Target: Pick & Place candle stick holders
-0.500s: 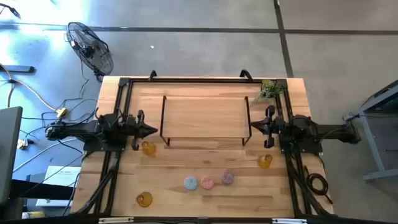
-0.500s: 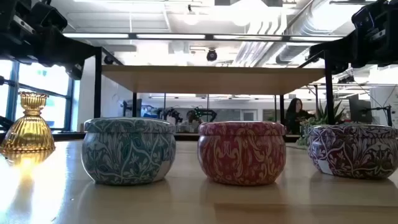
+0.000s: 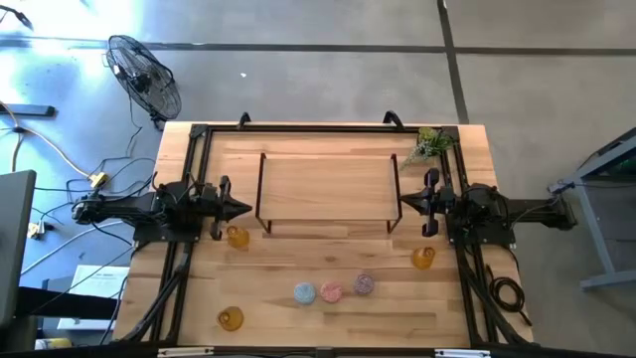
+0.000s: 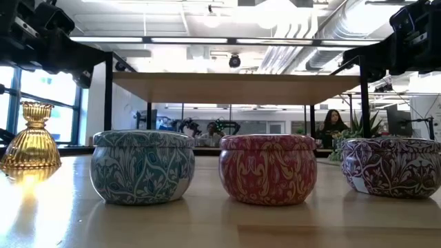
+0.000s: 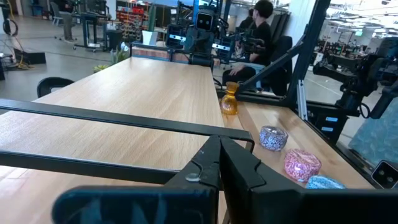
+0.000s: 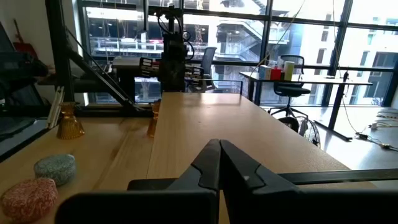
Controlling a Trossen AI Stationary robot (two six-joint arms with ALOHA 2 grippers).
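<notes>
Nothing is gripped yet: the left claw (image 3: 241, 208) and the right claw (image 3: 405, 203) both sit pinched fully shut and empty, parked at either end of the raised wooden shelf on thin black legs (image 3: 328, 184), which reads as a resting pose that leaves the wooden tabletop (image 3: 328, 323) in front of the shelf free. The six candle stick holders all stand on that front strip. One amber translucent glass holder with a bulbous base and narrow neck (image 3: 238, 237) stands just off the shelf's front left leg, almost under the left claw; a second amber glass holder (image 3: 423, 259) stands off the shelf's front right corner, near the right claw; a third amber glass holder (image 3: 231, 319) stands well forward of the shelf, toward the tabletop's front left. The squat round blue holder (image 3: 304, 293), the pink one (image 3: 331, 291) and the purple one (image 3: 364, 284) sit in a close row forward of the shelf's middle. The spread looks meant to give each arm pieces within reach. A green plant sprig (image 3: 431, 143) lies behind the shelf's right end.
</notes>
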